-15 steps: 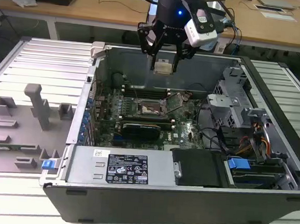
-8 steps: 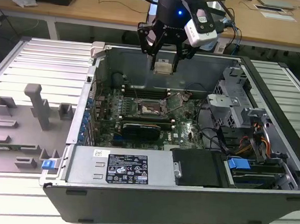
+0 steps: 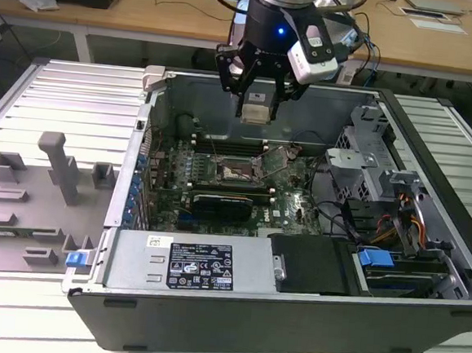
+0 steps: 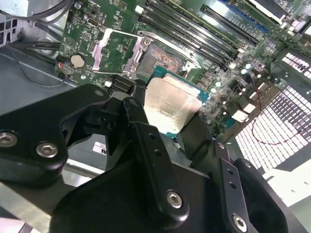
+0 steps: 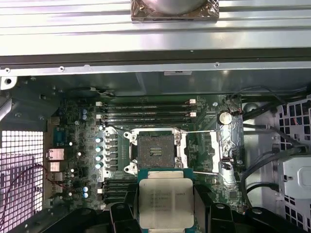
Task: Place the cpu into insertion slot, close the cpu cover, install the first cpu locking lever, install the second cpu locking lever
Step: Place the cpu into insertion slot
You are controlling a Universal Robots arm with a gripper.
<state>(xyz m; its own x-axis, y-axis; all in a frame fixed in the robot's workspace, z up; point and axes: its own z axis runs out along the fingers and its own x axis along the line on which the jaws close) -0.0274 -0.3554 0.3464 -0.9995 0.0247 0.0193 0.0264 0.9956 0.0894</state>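
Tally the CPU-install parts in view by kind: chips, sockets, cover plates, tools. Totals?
cpu: 1, gripped in the tool
insertion slot: 1, empty
cpu cover: 1, swung open
tool: 1
Total: 4

I see a ribbed silver table (image 3: 62, 97) carrying everything. An open PC case (image 3: 290, 320) lies on its side across the middle of it. Just beside the case, on the exterior view's left, a grey fixture (image 3: 21, 209) with upright posts and pockets sits on the ribs.
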